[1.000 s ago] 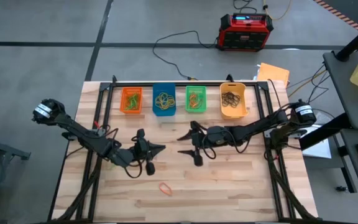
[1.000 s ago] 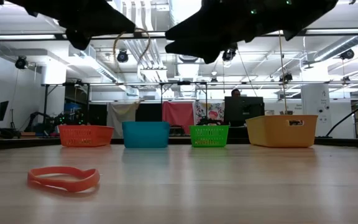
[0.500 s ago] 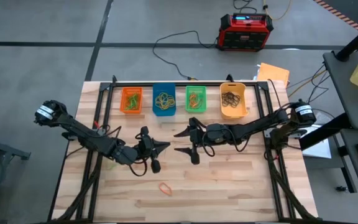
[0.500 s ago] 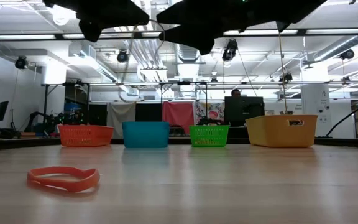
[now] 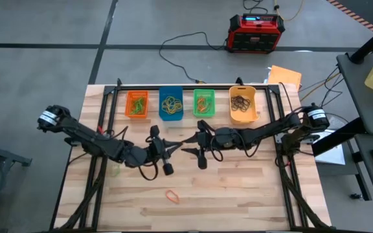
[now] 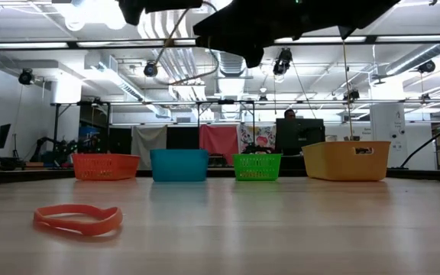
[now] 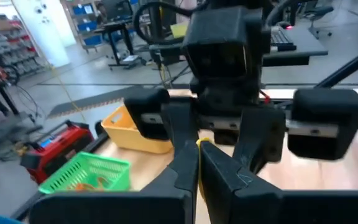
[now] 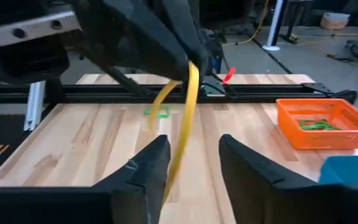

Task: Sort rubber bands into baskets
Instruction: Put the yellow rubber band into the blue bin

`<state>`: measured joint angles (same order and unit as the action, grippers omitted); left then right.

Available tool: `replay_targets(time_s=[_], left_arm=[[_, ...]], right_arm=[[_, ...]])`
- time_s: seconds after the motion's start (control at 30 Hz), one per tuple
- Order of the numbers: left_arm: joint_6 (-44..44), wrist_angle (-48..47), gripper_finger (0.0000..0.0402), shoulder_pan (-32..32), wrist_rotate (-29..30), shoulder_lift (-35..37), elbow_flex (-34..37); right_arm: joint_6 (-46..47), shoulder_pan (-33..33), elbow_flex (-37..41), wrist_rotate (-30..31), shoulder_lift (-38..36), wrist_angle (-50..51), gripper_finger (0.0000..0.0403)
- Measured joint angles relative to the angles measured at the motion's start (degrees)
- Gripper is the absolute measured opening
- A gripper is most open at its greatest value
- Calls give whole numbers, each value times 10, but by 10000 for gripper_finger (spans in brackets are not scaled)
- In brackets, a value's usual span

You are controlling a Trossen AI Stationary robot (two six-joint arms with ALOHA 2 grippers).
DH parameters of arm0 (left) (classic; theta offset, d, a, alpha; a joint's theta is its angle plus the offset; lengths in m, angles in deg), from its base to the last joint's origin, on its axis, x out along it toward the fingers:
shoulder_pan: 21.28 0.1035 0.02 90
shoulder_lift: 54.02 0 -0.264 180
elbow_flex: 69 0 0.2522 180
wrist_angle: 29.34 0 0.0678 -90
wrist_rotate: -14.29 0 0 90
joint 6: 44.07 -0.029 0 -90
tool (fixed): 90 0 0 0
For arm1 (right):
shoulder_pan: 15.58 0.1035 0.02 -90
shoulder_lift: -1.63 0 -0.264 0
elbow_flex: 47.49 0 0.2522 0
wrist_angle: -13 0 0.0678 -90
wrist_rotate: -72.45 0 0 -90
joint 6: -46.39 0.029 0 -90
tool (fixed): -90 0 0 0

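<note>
My left gripper [image 5: 175, 147] is above the table's middle, shut on a yellow rubber band [image 8: 185, 112]. My right gripper [image 5: 188, 145] faces it from the right, open. Its two fingers [image 8: 148, 168] stand on either side of the hanging band, and I cannot tell whether they touch it. An orange rubber band [image 5: 171, 195] lies flat on the table near the front and also shows in the low view [image 6: 78, 219]. A green band [image 8: 158, 112] lies on the table toward the left. The orange [image 5: 136, 104], blue [image 5: 171, 105], green [image 5: 204, 103] and yellow [image 5: 243, 104] baskets stand in a row at the far edge. My left gripper pinches the yellow band's upper end [image 7: 199, 144] between its two fingertips. The fingers come about level, pointing toward the table's right. The band hangs below them as a slack loop [image 6: 197, 61], clear of the table.
The baskets hold several bands each. A red-and-black box [image 5: 256, 32] with a cable sits on the floor beyond the table. Black frame rails [image 5: 102, 116] run along the table's left and right sides. Bare wood lies in front of the grippers.
My left gripper has gone up and toward the table's right and far edge with the yellow band, closing on my right gripper. My right gripper has risen a little and shifted slightly toward the far edge. The orange band on the table has stayed where it was.
</note>
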<state>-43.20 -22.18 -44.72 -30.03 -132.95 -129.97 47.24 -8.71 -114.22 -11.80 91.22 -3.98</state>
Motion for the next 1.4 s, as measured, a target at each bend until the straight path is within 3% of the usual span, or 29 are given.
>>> replay_targets(time_s=[0.2, 0.33, 0.57, 0.77, 1.07, 1.17, 1.27, 1.4], left_arm=[[-10, -49, 0, 42, -6, 1, -16], [-10, -66, 0, 79, -9, 2, -16], [-24, -100, 0, 142, -17, 7, -16], [-66, -112, 0, 225, -24, 10, -16], [-88, -139, 0, 418, -99, 5, -12], [-81, -143, 0, 473, -184, -7, -12], [-60, -142, 0, 508, -278, -30, -11], [-58, -150, 0, 517, -287, -60, -11]], right_arm=[[6, -10, 0, 4, -10, 2, 126], [5, -16, 0, 41, -22, 12, 161], [-36, -21, 0, 194, -60, 66, 229], [-12, -41, 0, 204, -90, 131, 261], [22, -46, 0, 203, -93, 191, 262], [27, -46, 0, 203, -92, 201, 258], [31, -45, 0, 203, -92, 207, 259], [37, -45, 0, 203, -92, 214, 263]])
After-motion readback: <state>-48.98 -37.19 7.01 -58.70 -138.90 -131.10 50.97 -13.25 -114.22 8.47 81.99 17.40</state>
